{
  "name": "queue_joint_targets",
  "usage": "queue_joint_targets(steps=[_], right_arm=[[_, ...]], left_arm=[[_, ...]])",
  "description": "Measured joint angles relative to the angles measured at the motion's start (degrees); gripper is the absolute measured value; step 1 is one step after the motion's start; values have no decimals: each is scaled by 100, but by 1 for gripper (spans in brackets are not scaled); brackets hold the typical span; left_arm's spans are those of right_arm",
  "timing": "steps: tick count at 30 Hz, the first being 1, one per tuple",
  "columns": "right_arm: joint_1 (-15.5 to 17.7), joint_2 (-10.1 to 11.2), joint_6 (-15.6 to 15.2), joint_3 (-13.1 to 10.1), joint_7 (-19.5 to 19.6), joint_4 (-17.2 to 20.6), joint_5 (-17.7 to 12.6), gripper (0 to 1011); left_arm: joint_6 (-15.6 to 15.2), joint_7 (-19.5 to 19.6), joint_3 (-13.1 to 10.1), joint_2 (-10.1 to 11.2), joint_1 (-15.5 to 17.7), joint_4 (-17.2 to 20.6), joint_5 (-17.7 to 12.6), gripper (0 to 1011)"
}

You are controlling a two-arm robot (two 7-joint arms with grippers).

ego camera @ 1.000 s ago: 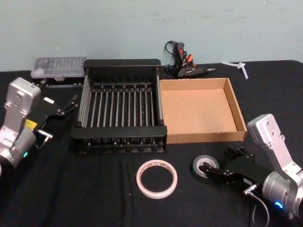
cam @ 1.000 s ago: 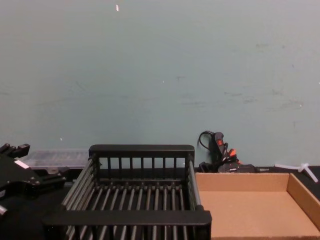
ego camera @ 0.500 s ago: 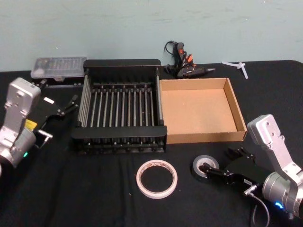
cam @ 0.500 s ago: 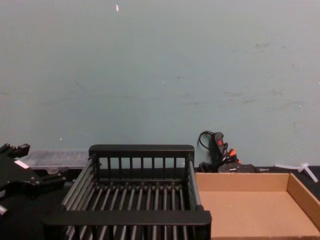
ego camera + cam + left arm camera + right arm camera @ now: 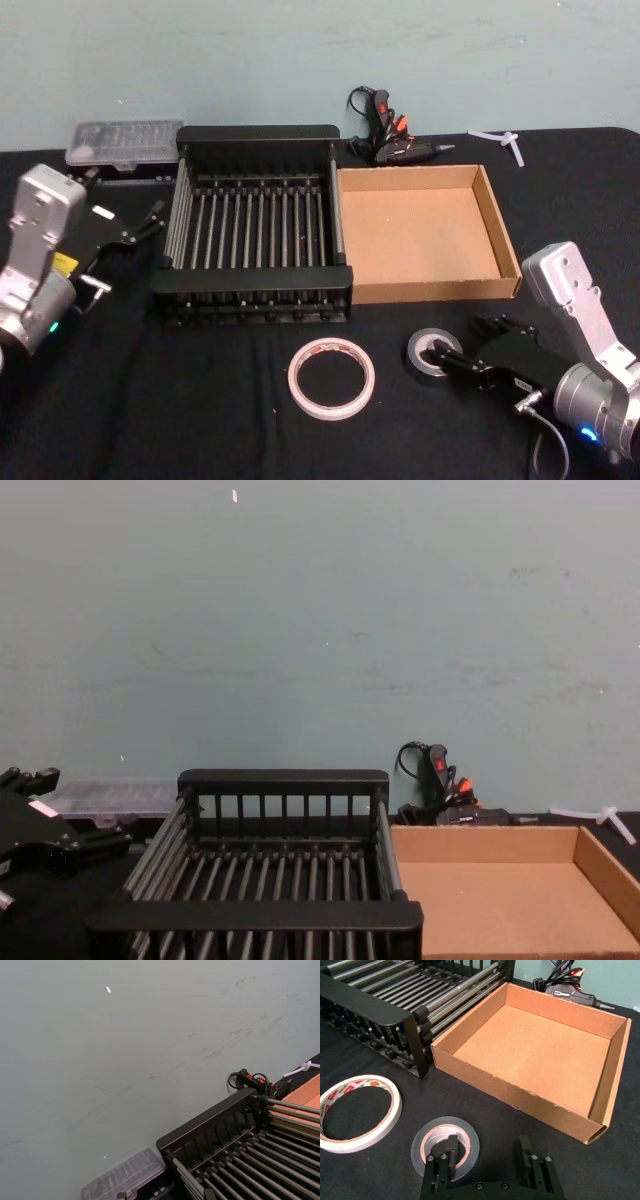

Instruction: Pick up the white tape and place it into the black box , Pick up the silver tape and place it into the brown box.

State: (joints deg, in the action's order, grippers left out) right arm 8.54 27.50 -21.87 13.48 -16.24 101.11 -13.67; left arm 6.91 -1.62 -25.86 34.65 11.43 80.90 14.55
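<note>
Your backdrop: a pale green wall [image 5: 320,610] behind a black-covered table [image 5: 200,420].

You are looking at a plain painted wall, scuffed with faint streaks and a few small pale flecks, one high up near its left. It meets the table's far edge straight across. The black cloth covers the table out to its edges, matte and slightly dusty, under even, soft light with no hard shadows.

Even, soft indoor light, slightly dim and cool.
Shadows lie faint on the black table [image 5: 200,400]; no glare; the head view looks grainy, and the black box [image 5: 380,1005] stays sharp up close.
</note>
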Motion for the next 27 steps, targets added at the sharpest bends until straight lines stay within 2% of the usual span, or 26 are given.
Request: queue_joint_targets(steps=[3, 19, 21, 27], right_arm=[[0, 1, 1, 1, 1, 0, -2, 705], [0, 3, 3, 1, 5, 0, -9, 178], [0, 3, 3, 1, 5, 0, -9, 148], [0, 3, 3, 1, 5, -1, -9, 148]], left_arm=[[0, 0, 0, 0, 0, 0, 0, 1001], [0, 0, 0, 0, 0, 0, 0, 1001], [0, 0, 0, 0, 0, 0, 0, 1001], [0, 0, 0, 0, 0, 0, 0, 1001]])
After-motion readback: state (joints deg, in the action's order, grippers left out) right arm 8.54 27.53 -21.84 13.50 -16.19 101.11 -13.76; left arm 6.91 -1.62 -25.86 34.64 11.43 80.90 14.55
